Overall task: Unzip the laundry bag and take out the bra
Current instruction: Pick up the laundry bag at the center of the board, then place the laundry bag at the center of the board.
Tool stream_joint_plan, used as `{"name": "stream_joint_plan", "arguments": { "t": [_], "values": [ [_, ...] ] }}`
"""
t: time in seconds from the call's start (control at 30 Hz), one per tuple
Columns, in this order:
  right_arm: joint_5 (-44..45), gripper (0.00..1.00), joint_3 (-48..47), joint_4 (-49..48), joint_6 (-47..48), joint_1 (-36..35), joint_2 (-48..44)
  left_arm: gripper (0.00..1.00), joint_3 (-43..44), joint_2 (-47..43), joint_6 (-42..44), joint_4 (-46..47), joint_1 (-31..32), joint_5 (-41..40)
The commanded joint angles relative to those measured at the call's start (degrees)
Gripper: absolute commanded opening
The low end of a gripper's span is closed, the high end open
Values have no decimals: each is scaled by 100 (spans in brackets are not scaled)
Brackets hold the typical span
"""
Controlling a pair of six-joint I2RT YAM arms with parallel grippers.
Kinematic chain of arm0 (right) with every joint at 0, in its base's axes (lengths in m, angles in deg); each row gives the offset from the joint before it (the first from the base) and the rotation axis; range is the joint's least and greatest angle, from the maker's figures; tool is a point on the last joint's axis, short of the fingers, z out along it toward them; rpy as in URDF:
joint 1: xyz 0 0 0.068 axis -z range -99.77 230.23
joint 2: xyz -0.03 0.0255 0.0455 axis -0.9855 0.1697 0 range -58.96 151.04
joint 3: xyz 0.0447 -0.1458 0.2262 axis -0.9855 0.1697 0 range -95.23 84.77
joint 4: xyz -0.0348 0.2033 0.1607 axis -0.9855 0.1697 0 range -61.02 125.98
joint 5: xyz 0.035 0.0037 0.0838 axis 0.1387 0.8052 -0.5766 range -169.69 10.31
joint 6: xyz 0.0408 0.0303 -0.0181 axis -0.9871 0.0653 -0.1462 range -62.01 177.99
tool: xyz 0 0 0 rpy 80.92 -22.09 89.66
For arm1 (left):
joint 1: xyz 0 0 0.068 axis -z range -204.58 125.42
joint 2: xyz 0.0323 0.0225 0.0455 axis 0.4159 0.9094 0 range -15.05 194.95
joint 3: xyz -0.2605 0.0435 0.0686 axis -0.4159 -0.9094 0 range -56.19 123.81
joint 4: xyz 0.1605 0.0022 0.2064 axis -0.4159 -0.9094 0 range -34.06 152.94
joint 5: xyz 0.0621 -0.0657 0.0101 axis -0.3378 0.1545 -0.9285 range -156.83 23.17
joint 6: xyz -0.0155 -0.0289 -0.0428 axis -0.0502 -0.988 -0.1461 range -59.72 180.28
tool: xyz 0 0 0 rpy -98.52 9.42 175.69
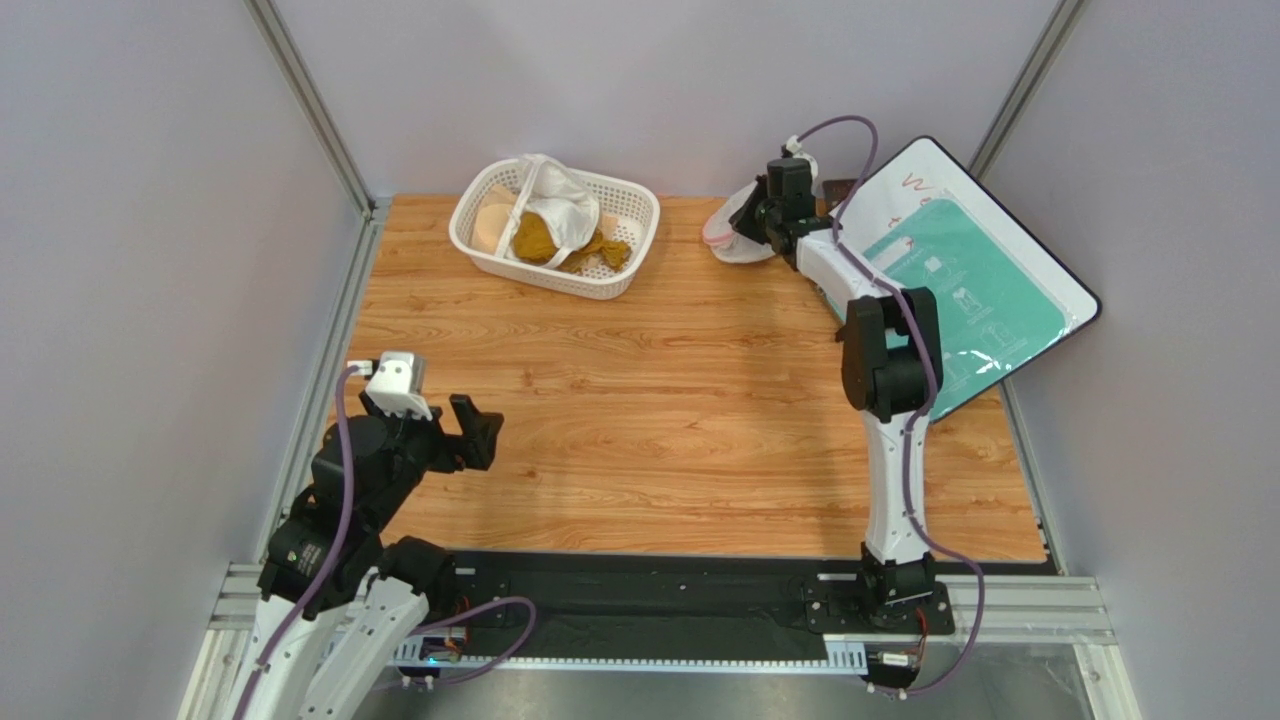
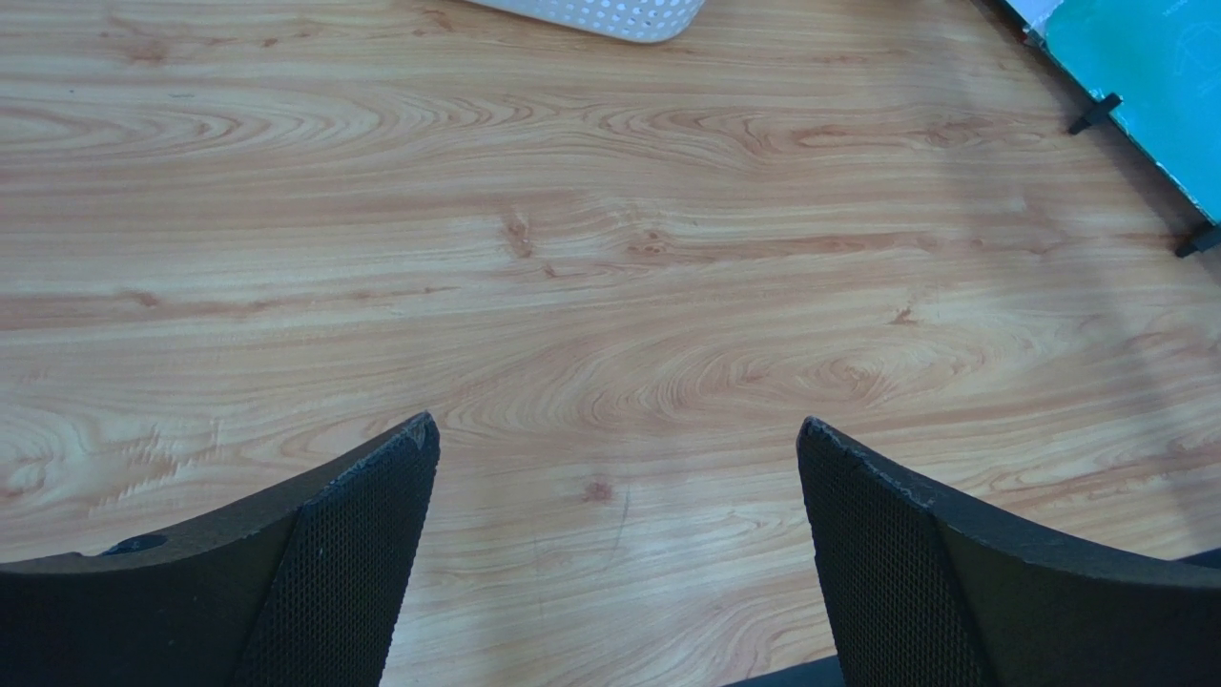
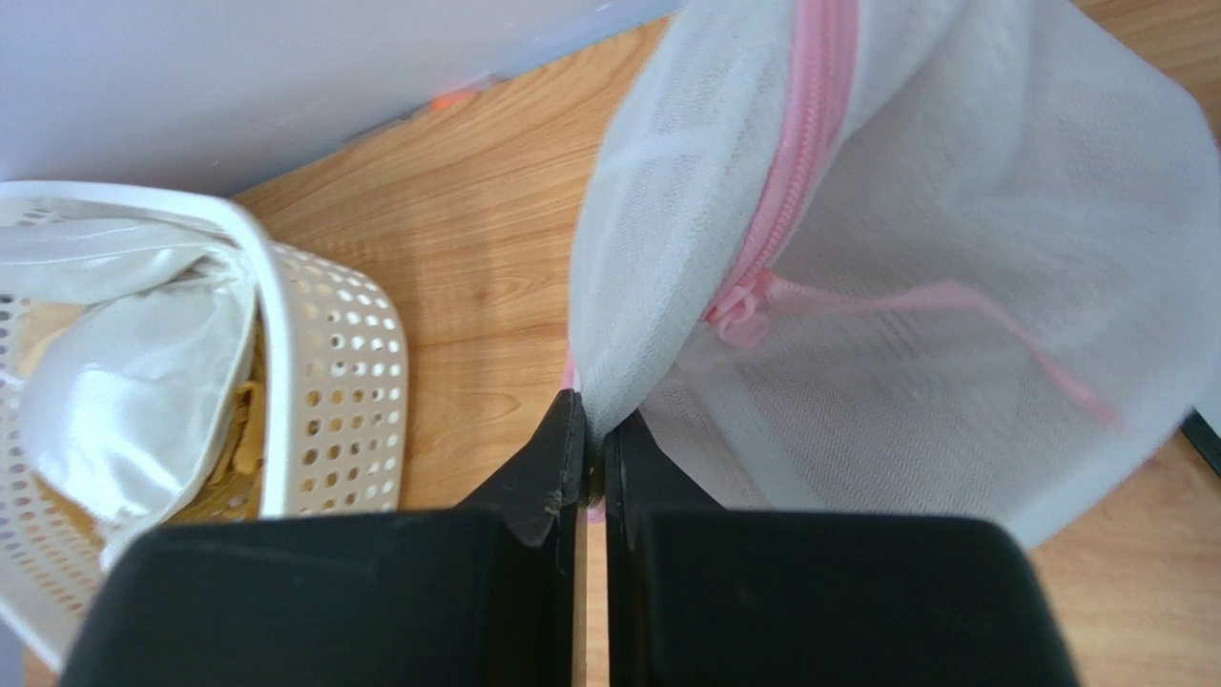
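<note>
The laundry bag, a white mesh pouch with a pink zipper, is at the far side of the table, next to the basket. In the right wrist view the laundry bag fills the upper right, its pink zipper pull and ribbon showing. My right gripper is shut on the bag's mesh edge. My left gripper is open and empty over bare wood near the front left. The bra is in the basket.
A white lattice basket holding white and mustard-brown cloths stands at the back, left of the bag; its wall shows in the right wrist view. A teal board leans at the right wall. Grey walls close in left, right and back.
</note>
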Motion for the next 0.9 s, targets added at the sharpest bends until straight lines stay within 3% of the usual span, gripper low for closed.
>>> {"name": "stream_joint_plan", "arguments": {
  "t": [0.0,0.3,0.7,0.87],
  "values": [
    [-217,0,535,-351,166,10,-1151,100,73,-7,37,109,-17,-44],
    [-700,0,2995,-808,51,-218,-3453,100,73,-24,37,100,-17,-62],
    [-542,0,4990,53,412,-1808,-6826,100,73,-7,37,91,-8,-53],
    [-815,0,6457,149,114,-2459,-7778,99,100,-16,55,82,-8,-27]
  ]
}}
